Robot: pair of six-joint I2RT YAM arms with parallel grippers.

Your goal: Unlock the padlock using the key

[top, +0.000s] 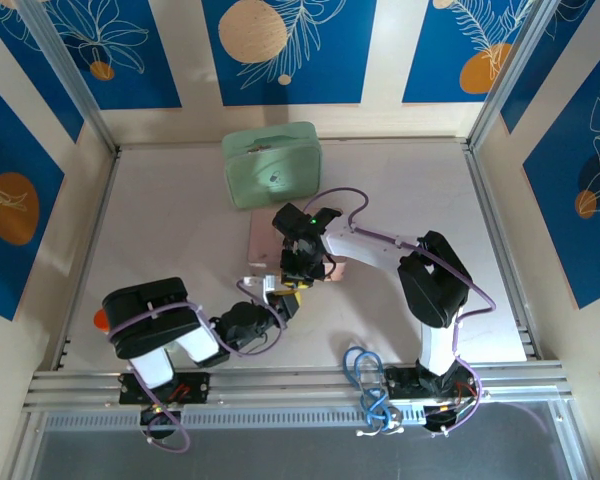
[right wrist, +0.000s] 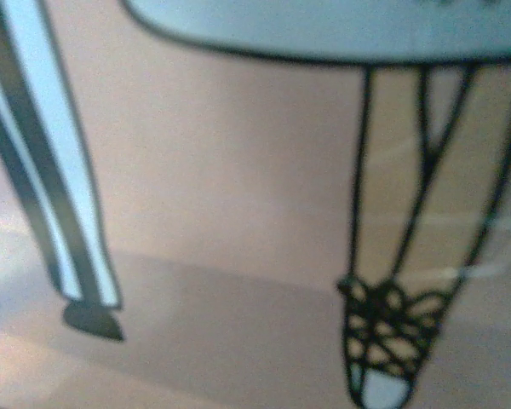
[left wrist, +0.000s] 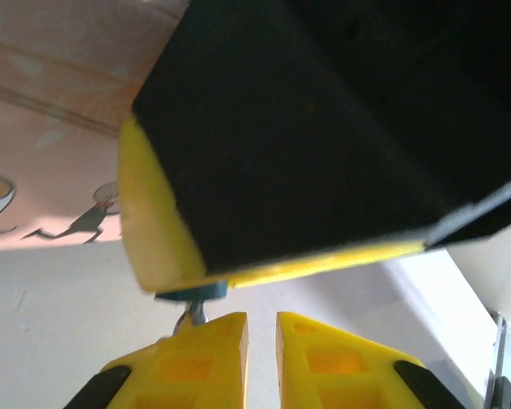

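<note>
Findings, for your attention. The table (top: 160, 220) carries the pink box (top: 262, 240) near its middle. The right gripper (top: 302, 262) stands over the box's near edge, and its jaws are nearly closed. The left gripper (left wrist: 262, 341) is almost closed, leaving a thin gap with nothing visible in it. The padlock (left wrist: 192, 295) sits just beyond its tips, tucked under the right gripper's finger (blue body, silvery metal). You should judge the unlocking as still to do.
</note>
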